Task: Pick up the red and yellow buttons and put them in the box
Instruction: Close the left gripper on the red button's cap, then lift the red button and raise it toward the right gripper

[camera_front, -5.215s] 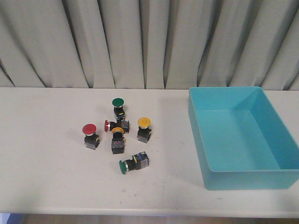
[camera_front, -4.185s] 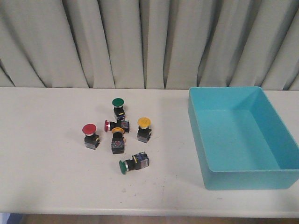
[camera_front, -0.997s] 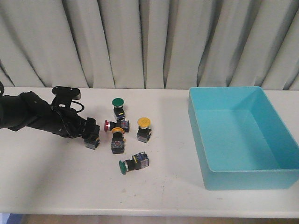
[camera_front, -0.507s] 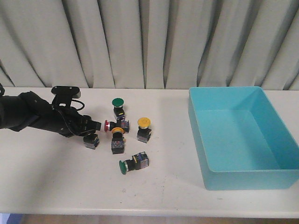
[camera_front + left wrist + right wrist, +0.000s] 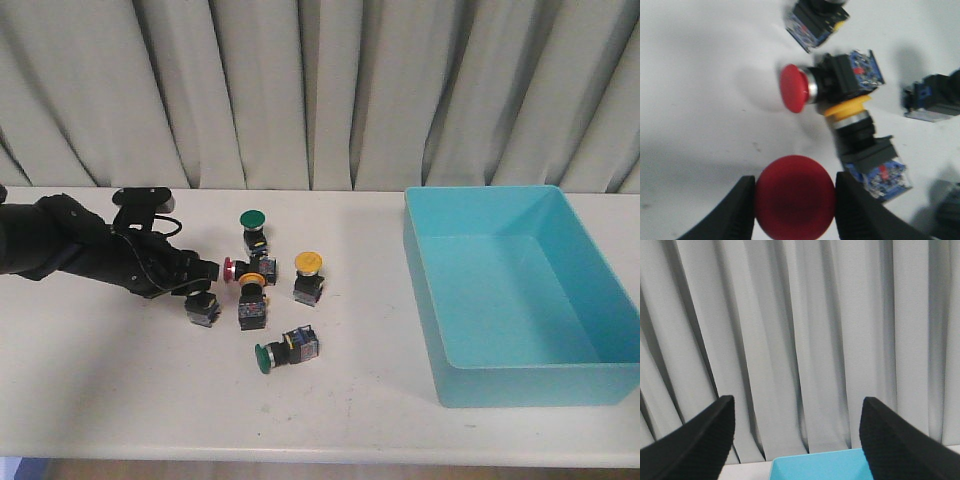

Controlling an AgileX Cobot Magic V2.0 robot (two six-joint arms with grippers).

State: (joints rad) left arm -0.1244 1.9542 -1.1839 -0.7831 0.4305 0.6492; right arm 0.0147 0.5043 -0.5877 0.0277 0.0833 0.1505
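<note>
Grey pleated curtains are hanging behind a pale table [image 5: 100,380] in the front view, where the left arm is reaching in low from the left edge toward a cluster of push buttons. The left gripper [image 5: 200,283] is sitting at the left side of that cluster, over the upright red button [image 5: 203,306], whose black body is showing just beneath the fingers while its cap is hidden by them. Just to the right a red button on its side [image 5: 247,269] and a yellow-capped one [image 5: 252,298] are lying touching each other, another yellow button [image 5: 308,275] is standing a little farther right, and two green-capped buttons [image 5: 253,228] are resting at the far and near ends of the group. The turquoise box [image 5: 520,385] is standing well apart on the right, open and with nothing visible inside, so every button appears yet to be delivered. In the left wrist view, the red cap [image 5: 795,196] is filling the gap between the two black fingers [image 5: 735,212], both pads pressing its sides, so the jaws are closed on the button, probably gripping the wide cap because it offers an easier hold than the blocky body. In the right wrist view, the right gripper [image 5: 795,437] is standing wide apart and empty, aimed at the curtain with only the box rim [image 5: 815,461] visible below, apparently waiting clear of the work.
</note>
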